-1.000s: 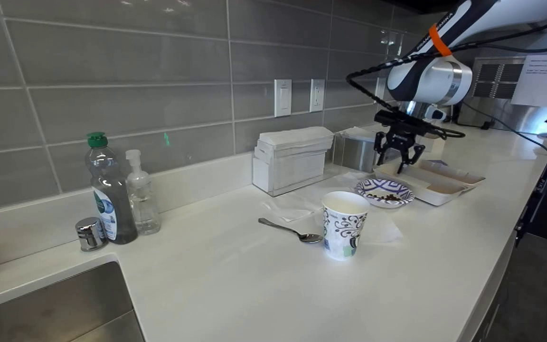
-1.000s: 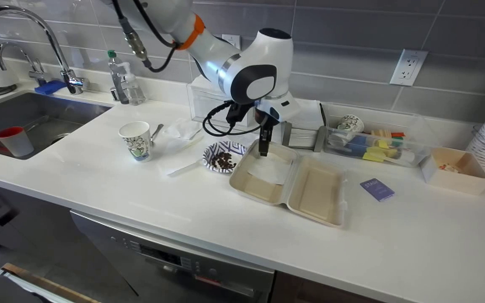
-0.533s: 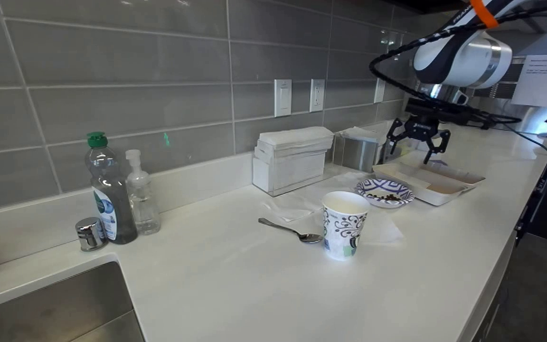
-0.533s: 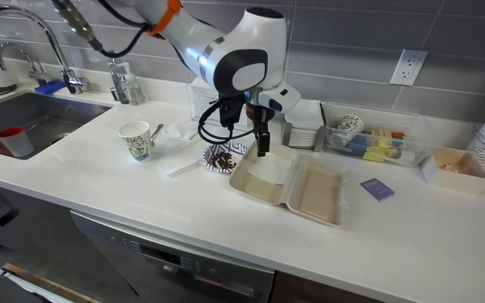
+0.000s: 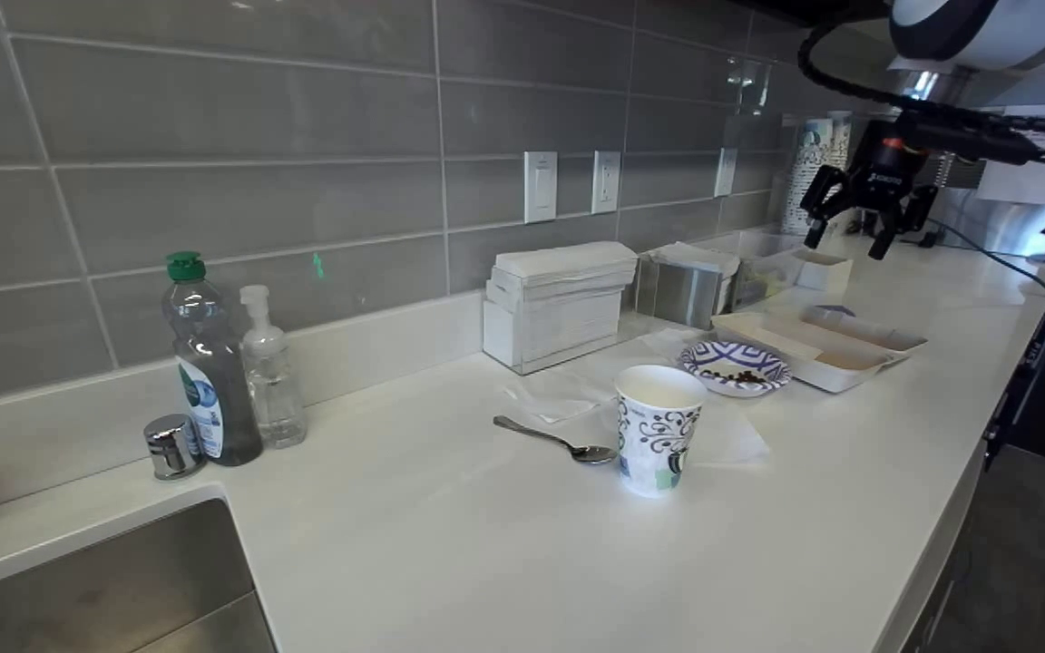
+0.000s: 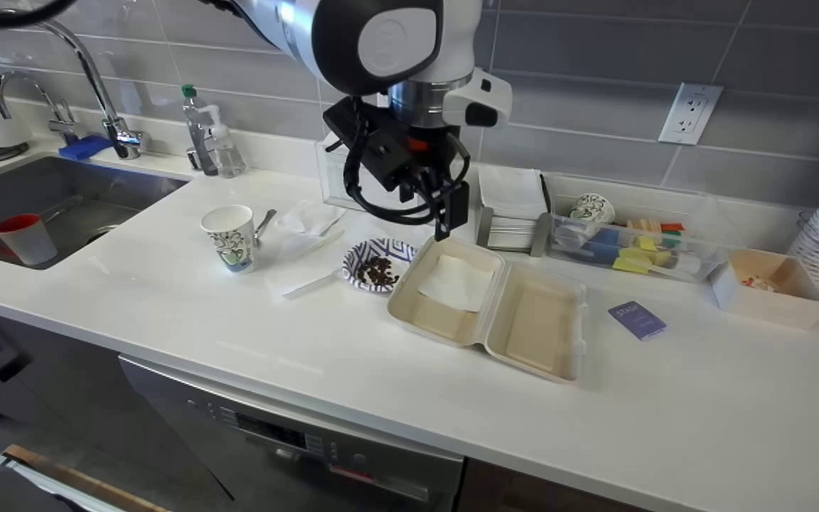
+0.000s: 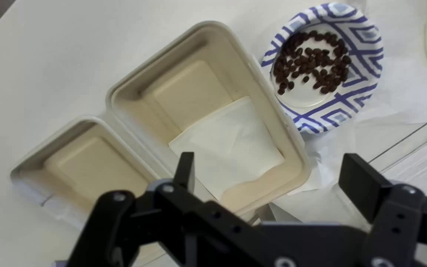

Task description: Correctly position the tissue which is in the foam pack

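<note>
The foam pack is an open two-part beige clamshell, its halves side by side on the counter in an exterior view; it also shows in an exterior view and the wrist view. A white tissue lies flat in the half nearer the patterned bowl. In the wrist view the tissue covers part of that half's floor, with one uneven edge. My gripper is open and empty, well above the counter. In the wrist view its fingertips stand wide apart, with nothing between the pads.
A patterned bowl of dark beans sits beside the pack. A paper cup, a spoon and loose napkins stand farther toward the sink. A napkin holder, a clear bin and a purple packet are near the pack.
My gripper has risen from low over the pack and moved right in an exterior view, with the wrist turning. It stays open. The tissue and pack have not visibly moved.
</note>
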Motion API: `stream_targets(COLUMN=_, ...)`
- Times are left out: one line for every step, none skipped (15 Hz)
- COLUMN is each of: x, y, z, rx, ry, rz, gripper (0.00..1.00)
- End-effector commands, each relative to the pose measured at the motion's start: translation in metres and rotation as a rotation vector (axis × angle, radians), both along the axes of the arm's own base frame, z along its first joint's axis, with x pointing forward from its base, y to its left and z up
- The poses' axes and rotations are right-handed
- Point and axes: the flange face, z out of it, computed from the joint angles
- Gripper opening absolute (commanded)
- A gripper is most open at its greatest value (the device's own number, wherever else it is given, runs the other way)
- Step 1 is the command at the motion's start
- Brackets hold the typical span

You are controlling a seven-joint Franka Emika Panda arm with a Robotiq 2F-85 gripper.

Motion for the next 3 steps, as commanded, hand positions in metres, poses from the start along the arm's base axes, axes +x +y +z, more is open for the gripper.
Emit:
stream_targets(x=-0.0042, y=-0.0001, z=0.0073, rx=-0.002, ry=-0.003, rz=0.053, gripper=1.0)
stream_targets(x=-0.0067, y=-0.001, z=0.0125, rx=-0.004, ry=-0.011, rz=0.064, gripper=1.0)
stream_targets(x=-0.007, y=-0.0013, z=0.0138, rx=-0.004, ry=-0.014, rz=0.062, gripper=1.0)
